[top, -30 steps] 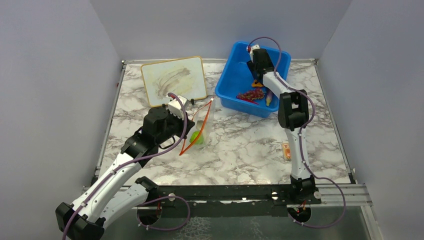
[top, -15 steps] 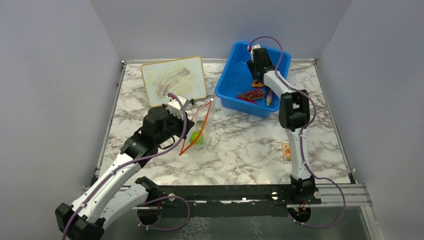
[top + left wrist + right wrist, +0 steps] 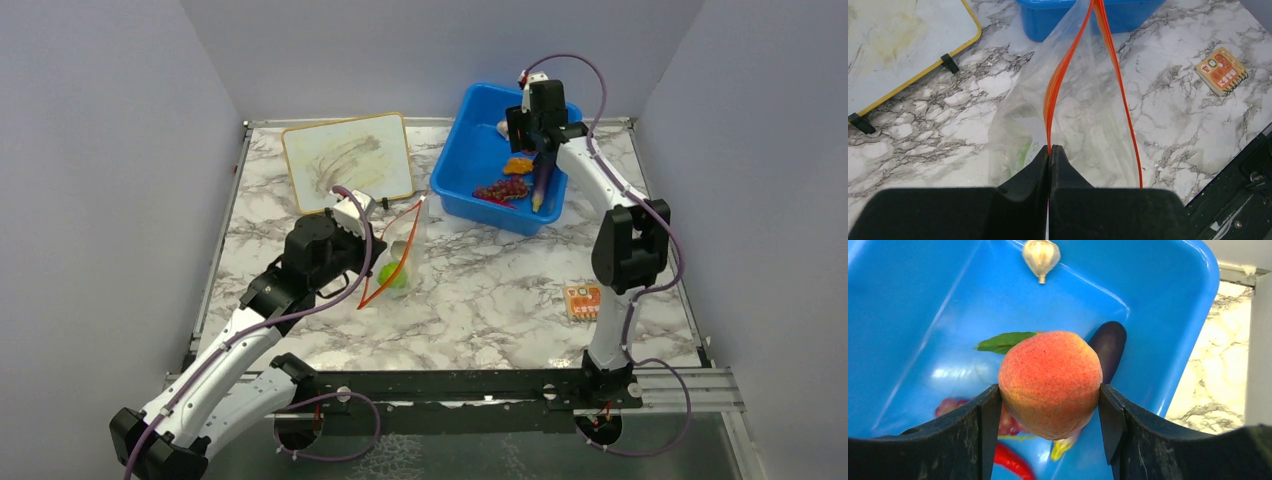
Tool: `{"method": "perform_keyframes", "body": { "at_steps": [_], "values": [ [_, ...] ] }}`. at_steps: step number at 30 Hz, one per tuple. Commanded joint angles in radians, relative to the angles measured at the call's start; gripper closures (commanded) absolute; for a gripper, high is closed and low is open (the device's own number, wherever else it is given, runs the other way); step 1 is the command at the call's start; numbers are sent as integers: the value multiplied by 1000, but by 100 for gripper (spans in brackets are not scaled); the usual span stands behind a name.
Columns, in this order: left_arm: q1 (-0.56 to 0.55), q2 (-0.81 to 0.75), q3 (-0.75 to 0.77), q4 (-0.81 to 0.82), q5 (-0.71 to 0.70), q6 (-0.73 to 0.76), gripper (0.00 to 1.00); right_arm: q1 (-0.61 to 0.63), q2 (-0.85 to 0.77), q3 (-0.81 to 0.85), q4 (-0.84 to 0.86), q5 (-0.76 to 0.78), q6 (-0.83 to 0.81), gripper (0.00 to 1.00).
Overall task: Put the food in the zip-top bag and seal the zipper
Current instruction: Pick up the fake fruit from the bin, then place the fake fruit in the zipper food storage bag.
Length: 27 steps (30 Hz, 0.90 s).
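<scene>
My left gripper (image 3: 1049,148) is shut on the orange-red zipper strip (image 3: 1053,95) of the clear zip-top bag (image 3: 1083,120). It holds one side of the mouth up, so the bag hangs open. A green lime (image 3: 390,273) lies inside the bag (image 3: 402,250). My right gripper (image 3: 1048,390) is shut on the pink-red peach (image 3: 1050,382) and holds it above the blue bin (image 3: 913,315). White garlic (image 3: 1041,257), the purple eggplant (image 3: 1108,347), the dark red grape bunch (image 3: 500,188) and a red chili (image 3: 1010,462) lie in the bin.
The blue bin (image 3: 470,160) stands at the back, right of centre. A yellow-framed whiteboard (image 3: 347,160) lies at the back left. A flat orange card (image 3: 581,300) lies on the marble table near the right arm. Grey walls enclose the table.
My right gripper has risen out of the bin with the peach between its fingers, and the right arm's elbow has swung to the right. The left gripper and the bag have stayed put.
</scene>
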Motion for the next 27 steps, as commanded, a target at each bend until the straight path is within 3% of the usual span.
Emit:
{"method": "perform_keyframes", "body": {
  "at_steps": [1,12,20,27],
  "values": [
    [-2,31,40,4,-15,-1,100,1,-150,-84,-52,-153,106,63],
    [-2,132,80,34,5,-94,100,20,-501,-436,53,-530,298,64],
    [-3,182,75,71,30,-200,100,68,-739,-709,182,-692,428,67],
    [-2,186,20,177,53,-298,100,70,-887,-818,208,-796,484,68]
  ]
}}
